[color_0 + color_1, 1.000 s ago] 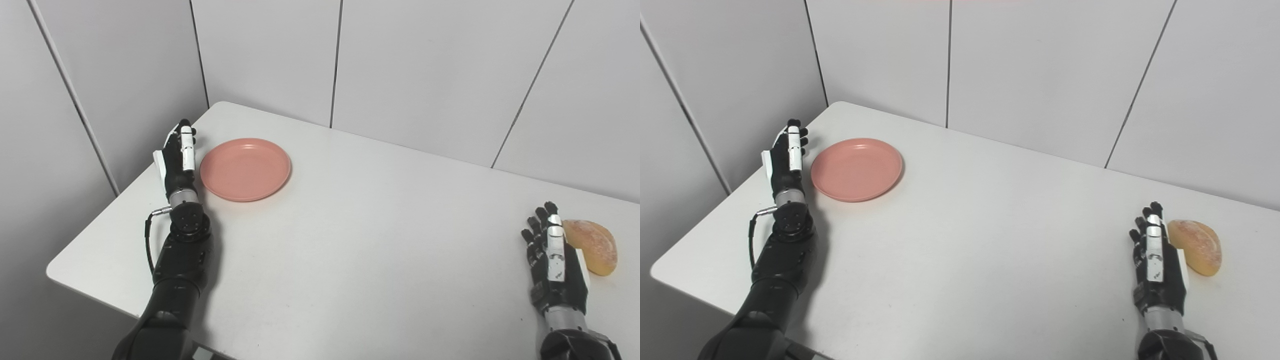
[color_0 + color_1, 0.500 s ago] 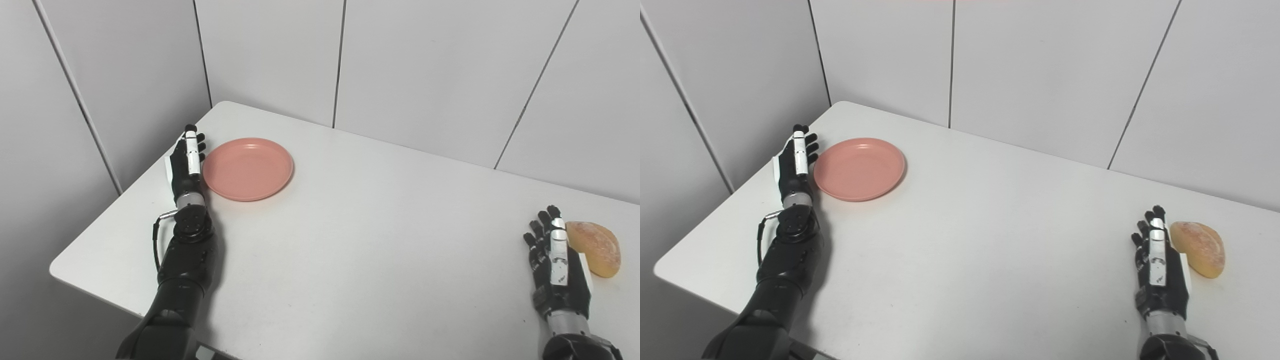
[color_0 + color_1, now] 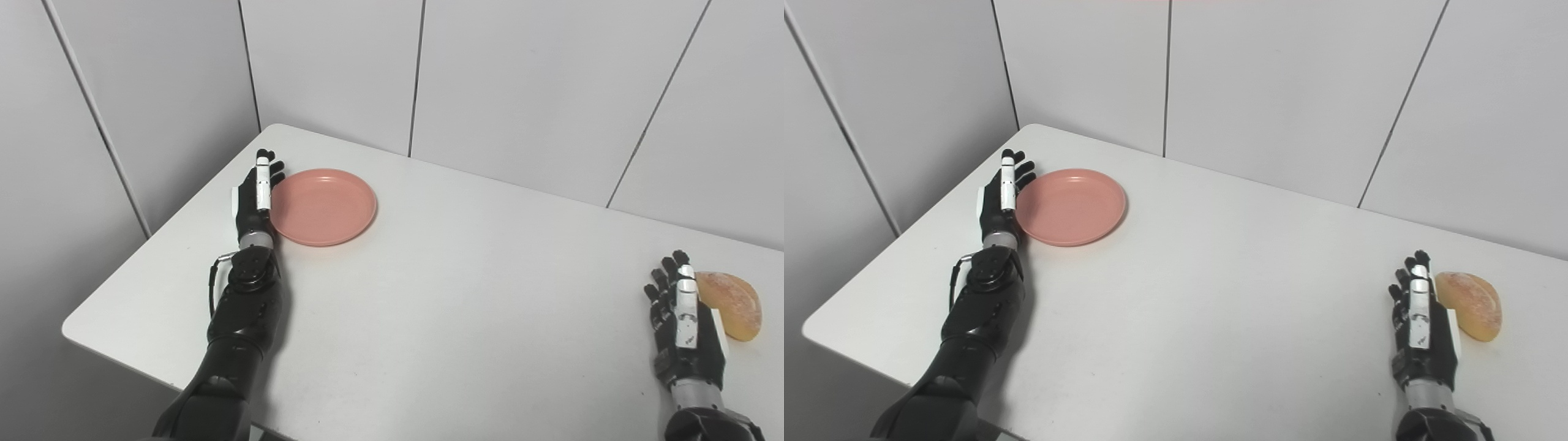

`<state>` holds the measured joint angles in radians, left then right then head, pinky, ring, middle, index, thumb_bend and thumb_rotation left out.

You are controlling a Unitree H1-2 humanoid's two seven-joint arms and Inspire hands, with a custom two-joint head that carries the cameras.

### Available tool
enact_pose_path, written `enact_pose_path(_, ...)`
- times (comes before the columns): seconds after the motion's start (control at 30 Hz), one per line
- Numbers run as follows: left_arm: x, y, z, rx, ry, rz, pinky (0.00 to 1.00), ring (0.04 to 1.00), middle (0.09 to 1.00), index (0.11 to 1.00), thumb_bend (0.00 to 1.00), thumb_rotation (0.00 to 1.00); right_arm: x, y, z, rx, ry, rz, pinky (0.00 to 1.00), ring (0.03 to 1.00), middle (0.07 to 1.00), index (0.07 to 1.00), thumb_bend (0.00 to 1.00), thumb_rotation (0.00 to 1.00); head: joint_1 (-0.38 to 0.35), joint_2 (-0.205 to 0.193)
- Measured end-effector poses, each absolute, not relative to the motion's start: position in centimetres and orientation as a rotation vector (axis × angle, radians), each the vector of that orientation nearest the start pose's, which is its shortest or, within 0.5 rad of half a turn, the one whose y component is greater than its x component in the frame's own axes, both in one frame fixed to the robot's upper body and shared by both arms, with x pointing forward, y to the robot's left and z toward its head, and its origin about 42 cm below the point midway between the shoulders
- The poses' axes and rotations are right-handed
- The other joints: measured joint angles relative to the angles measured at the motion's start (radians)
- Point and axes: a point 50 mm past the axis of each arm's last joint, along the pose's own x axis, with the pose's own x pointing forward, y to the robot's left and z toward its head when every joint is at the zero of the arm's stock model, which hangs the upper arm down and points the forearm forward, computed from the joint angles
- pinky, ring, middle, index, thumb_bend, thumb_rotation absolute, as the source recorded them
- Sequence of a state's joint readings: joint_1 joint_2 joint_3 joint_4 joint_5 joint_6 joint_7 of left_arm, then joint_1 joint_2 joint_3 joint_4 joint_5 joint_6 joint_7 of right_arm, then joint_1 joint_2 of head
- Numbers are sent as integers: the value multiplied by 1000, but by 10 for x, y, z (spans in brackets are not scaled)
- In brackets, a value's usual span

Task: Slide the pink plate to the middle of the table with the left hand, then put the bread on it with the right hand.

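A white table (image 3: pixel 441 294) is seen against grey wall panels (image 3: pixel 527 86), with its far left corner rounded and its left and near edges in view. A wide bare stretch of table is left open between the two hands, from the middle out toward the near edge.

The pink plate (image 3: pixel 324 207) is found near the far left corner, flat on the table and set in from the left edge. The left hand (image 3: pixel 256 195) is placed just beside the plate's left rim, on the side toward the left edge, with its fingers (image 3: pixel 263 177) stretched out straight and slightly apart; it appears to be touching the rim, and nothing is gripped.

The bread (image 3: pixel 732 304), a half-round golden piece, is laid near the right edge of the table. The right hand (image 3: pixel 685 324) is held just beside the bread's left side, fingers extended upward and spread, with nothing held. Whether the bread is touched by it cannot be told.
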<state>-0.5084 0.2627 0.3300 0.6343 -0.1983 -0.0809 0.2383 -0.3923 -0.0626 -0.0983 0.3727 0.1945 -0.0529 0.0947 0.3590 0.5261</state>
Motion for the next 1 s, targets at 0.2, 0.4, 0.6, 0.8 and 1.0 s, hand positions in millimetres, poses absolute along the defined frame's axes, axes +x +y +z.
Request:
enact_pose_path(0.2, 430, 369, 136, -128, 1, 490, 822, 824, 806, 794, 512, 1000, 408, -223, 129, 155, -72, 69, 1000, 1000, 1000, 1000, 727, 902, -11, -3)
enact_pose_path(0.4, 434, 351, 134, -136, 11, 425, 825, 823, 808, 795, 503, 1000, 408, -220, 128, 156, -68, 73, 1000, 1000, 1000, 1000, 714, 921, -23, -5)
enact_pose_path(0.6, 438, 333, 133, -145, 20, 363, 808, 830, 812, 800, 502, 1000, 408, -220, 126, 154, -58, 72, 1000, 1000, 1000, 1000, 730, 911, -48, -6)
enact_pose_path(0.8, 445, 303, 133, -196, 18, 291, 809, 815, 797, 787, 498, 1000, 409, -215, 126, 158, -58, 68, 1000, 1000, 1000, 1000, 757, 924, -86, 5)
enact_pose_path(1.0, 447, 280, 135, -218, 35, 227, 803, 828, 820, 811, 492, 1000, 409, -210, 126, 165, -58, 74, 1000, 1000, 1000, 1000, 738, 925, -117, 14)
